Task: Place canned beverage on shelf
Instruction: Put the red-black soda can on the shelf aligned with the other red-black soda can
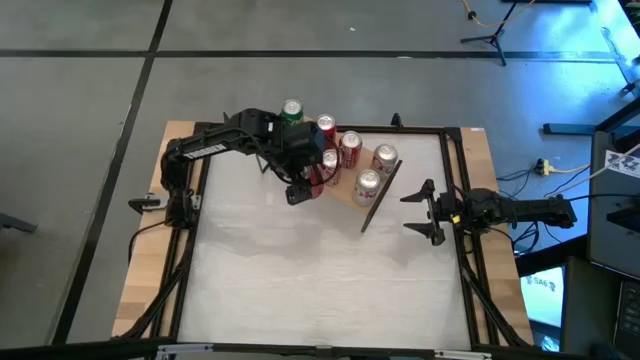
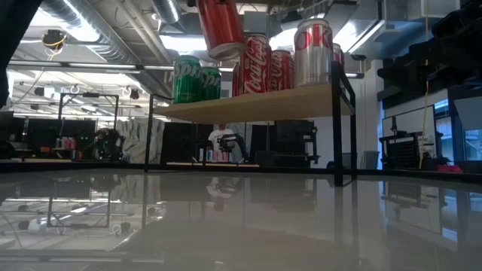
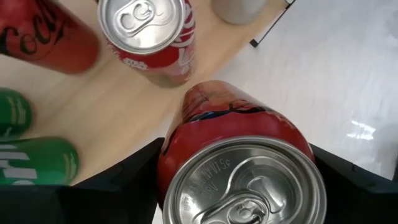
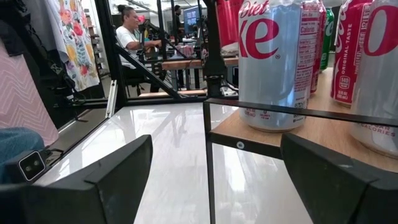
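Left end effector (image 1: 300,193) grasping red can (image 3: 239,165), tilted, hanging above shelf's (image 1: 347,192) near-left edge. Free board lies just right of can, beside standing cans. Right end effector (image 1: 428,212) released, waiting right of shelf.

On the shelf (image 2: 256,102), a red can (image 2: 257,64) shows the white Coca-Cola script. Right beside it, at the shelf's end, a silver can (image 2: 312,51) carries big red letters "oke". The right wrist view catches that silver can (image 4: 273,62) close up: "Diet" over "ke", with "Calorie" heading its side panel and fine print too small to read. The neighbouring red-and-white can (image 4: 367,62) reads "ORIGINAL TASTE", "140" and "CALORIES". The green cans (image 2: 196,77) have white lettering, unreadable.
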You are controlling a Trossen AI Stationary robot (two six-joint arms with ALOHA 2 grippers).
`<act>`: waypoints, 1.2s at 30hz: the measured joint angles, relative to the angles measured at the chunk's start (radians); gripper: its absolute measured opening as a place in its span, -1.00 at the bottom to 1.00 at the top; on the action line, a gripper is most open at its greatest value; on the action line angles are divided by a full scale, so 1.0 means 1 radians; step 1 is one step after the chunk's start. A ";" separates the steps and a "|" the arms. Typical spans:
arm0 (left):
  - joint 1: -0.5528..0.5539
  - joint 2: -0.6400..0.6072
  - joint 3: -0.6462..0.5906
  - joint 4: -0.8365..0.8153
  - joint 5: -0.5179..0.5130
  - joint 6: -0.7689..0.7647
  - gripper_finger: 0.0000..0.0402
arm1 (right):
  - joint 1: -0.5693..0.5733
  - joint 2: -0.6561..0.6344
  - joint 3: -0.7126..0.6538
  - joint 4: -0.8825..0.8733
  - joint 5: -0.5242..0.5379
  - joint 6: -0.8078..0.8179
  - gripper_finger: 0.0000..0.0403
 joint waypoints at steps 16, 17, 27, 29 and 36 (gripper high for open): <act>0.077 0.000 -0.004 0.001 -0.004 0.127 0.42 | 0.000 0.000 0.000 0.000 0.000 0.000 0.73; 0.082 0.000 -0.010 0.002 -0.004 0.128 0.42 | 0.000 0.000 0.000 0.000 0.000 0.000 0.73; 0.129 -0.039 -0.146 0.002 -0.009 0.164 0.42 | 0.000 0.000 0.000 0.000 0.000 0.000 0.73; 0.142 -0.039 -0.167 -0.001 -0.014 0.178 0.42 | 0.000 0.000 0.000 0.000 0.000 0.000 0.73; 0.196 -0.038 -0.198 0.002 -0.013 0.248 0.42 | 0.000 0.000 0.000 0.000 0.000 0.000 0.73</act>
